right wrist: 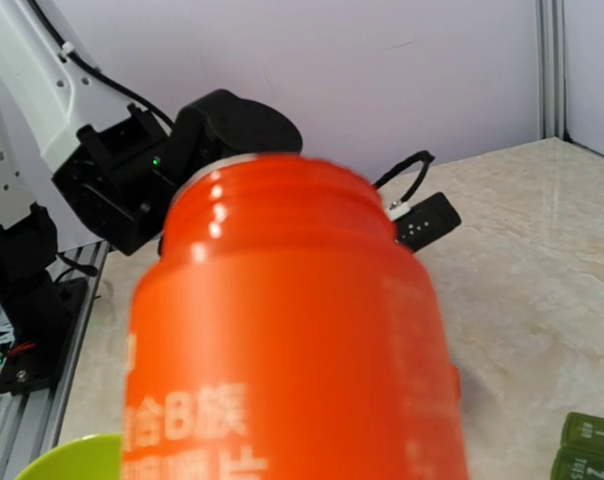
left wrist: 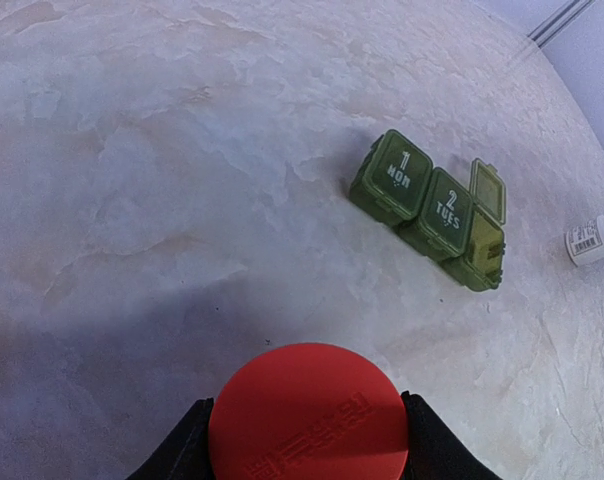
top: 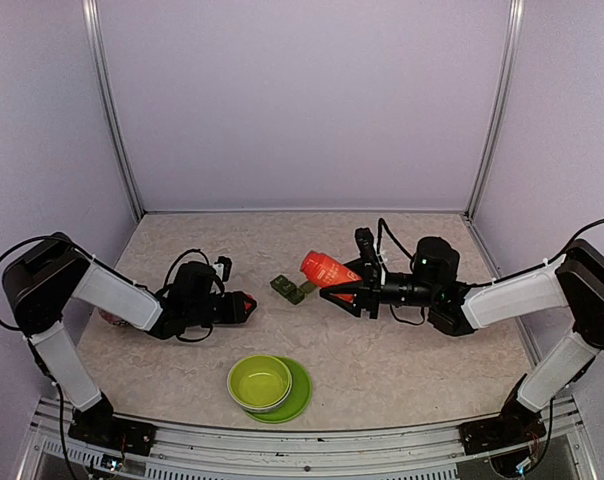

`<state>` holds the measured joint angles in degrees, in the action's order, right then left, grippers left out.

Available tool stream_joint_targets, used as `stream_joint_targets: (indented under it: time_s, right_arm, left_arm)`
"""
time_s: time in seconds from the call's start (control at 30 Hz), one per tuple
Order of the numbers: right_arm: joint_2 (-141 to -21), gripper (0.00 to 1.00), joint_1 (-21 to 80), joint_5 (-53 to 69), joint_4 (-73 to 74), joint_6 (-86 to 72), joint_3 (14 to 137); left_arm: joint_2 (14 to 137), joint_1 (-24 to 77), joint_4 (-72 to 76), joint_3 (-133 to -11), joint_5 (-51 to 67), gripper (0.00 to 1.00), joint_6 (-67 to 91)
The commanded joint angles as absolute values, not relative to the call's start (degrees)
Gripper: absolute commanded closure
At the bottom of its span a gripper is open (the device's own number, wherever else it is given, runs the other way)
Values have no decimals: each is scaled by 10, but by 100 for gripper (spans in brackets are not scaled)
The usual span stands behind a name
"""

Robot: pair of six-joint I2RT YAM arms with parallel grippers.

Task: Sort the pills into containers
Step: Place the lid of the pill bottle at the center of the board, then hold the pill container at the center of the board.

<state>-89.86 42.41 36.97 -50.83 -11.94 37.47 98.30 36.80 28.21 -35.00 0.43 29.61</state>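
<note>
Left tool (top: 244,306): closed on a round red cap (left wrist: 307,412). The cap sits clamped between the two fingers, held low above the table (top: 432,350), left of centre.

Right tool (top: 344,284): clamped around an orange-red bottle (top: 322,268). The bottle is held clear of the table, tipped over toward horizontal. Its mouth is uncapped and points toward the left arm.

Dark green strip box (top: 292,289): rests on the table near the middle, between the two tools, just beside the mouth end of the bottle. The left wrist view shows three joined compartments. The first is marked "1 MON", the second "2 TUES"; both have lids down. The third compartment's lid stands raised, so that cell is open.

Lime-green bowl (top: 260,382): stands on a matching plate (top: 300,392) at the near edge of the table, well apart from the strip box.
</note>
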Motion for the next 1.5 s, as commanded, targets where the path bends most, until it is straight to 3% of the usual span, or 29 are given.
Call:
stream_joint_targets:
  time_s: [0.0, 0.23, 0.47, 0.87, 1.13, 1.47]
  right_arm:
    - [-885, 65, 416, 367, -520, -117, 371]
    - [-890, 65, 411, 370, -515, -119, 377]
    - [-899, 64, 406, 345, -500, -123, 383]
    - [-919, 64, 406, 291, -451, -113, 397]
    - [-938, 64, 406, 265, -419, -106, 412]
    - [-945, 63, 406, 257, -378, -99, 432]
  left_arm:
    - [1001, 380, 240, -379, -49, 47, 281]
    - [1018, 386, 226, -393, -69, 45, 277]
    - [1015, 388, 221, -400, -71, 21, 270]
    - [976, 372, 205, -461, -18, 2, 206]
    - [1023, 345, 264, -518, 58, 1, 131]
    - [1125, 284, 382, -582, 262, 1, 25]
